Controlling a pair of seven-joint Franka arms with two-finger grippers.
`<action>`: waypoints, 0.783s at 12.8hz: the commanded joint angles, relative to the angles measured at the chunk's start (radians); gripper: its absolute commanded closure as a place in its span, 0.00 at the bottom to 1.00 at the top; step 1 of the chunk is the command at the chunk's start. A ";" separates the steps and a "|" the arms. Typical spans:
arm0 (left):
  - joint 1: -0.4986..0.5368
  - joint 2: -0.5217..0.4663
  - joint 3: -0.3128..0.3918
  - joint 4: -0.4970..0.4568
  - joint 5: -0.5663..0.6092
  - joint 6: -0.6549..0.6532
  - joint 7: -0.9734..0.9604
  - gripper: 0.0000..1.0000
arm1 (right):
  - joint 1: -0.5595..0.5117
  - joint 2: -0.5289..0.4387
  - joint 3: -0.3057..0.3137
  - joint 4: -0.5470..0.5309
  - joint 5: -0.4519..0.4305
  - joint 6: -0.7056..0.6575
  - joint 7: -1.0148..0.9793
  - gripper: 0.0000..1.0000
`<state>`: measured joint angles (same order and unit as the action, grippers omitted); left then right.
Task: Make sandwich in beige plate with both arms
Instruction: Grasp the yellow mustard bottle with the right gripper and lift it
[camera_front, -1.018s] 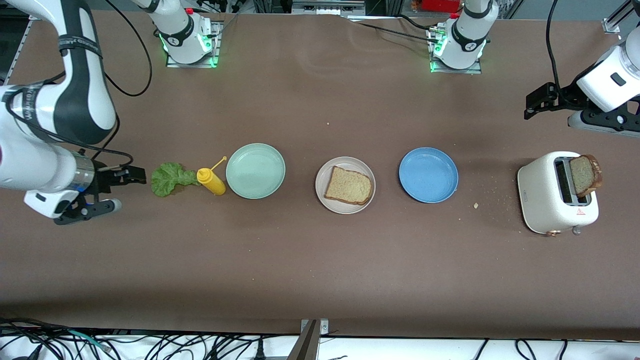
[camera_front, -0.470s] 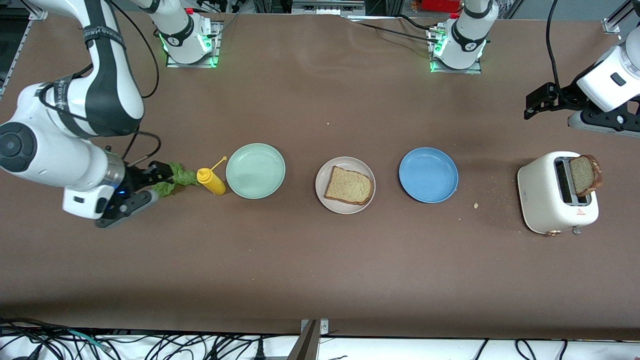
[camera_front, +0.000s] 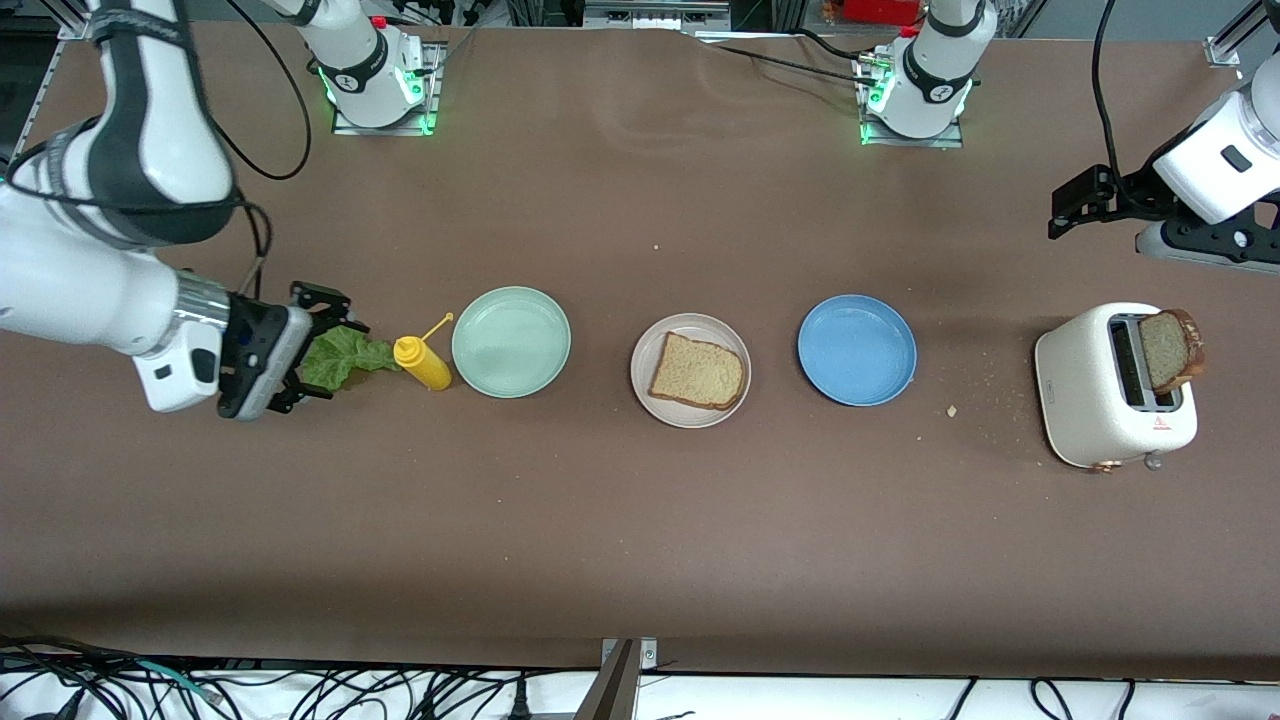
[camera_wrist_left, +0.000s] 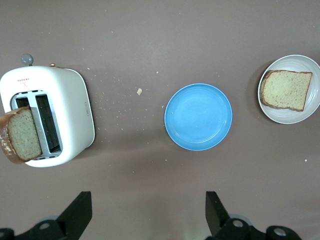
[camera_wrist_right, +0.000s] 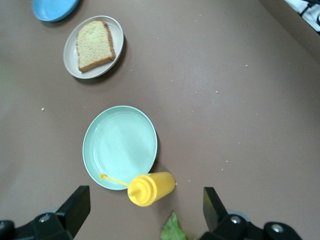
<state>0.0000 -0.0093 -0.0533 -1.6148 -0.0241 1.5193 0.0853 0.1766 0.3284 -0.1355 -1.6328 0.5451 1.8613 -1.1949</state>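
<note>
One bread slice (camera_front: 698, 371) on beige plate (camera_front: 643, 390), counter centre. Lettuce (camera_front: 340, 355) unpicked at its 9 o'clock, right gripper (camera_front: 322, 350) over it, jaws released. Second slice (camera_front: 1170, 350) in toaster (camera_front: 1090, 400), 3 o'clock. Left gripper (camera_front: 1065, 210) waits, jaws released.

Mustard bottle (camera_front: 423, 363) stands on bench (camera_front: 640, 520), touching green plate (camera_front: 511, 341). Blue plate (camera_front: 857, 349) empty. Toaster (camera_front: 1112, 385) at left arm's end; crumbs (camera_front: 952, 411) beside it.

Front cam sits high, facing the arm bases across the whole table. Both wrist cams look down from closer in, and all three catch the beige plate (camera_front: 690, 371) (camera_wrist_left: 290, 89) (camera_wrist_right: 93, 47).
</note>
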 joint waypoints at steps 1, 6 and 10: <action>-0.003 -0.011 0.000 -0.007 0.013 0.007 -0.009 0.00 | -0.100 0.017 0.013 -0.067 0.116 0.022 -0.264 0.00; -0.003 -0.011 0.000 -0.007 0.013 0.007 -0.009 0.00 | -0.158 0.127 0.013 -0.172 0.315 0.080 -0.673 0.00; -0.003 -0.011 0.000 -0.007 0.013 0.007 -0.010 0.00 | -0.158 0.231 0.013 -0.255 0.544 0.128 -1.035 0.00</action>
<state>0.0000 -0.0093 -0.0532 -1.6148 -0.0241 1.5193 0.0853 0.0253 0.5377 -0.1305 -1.8487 1.0033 1.9572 -2.0959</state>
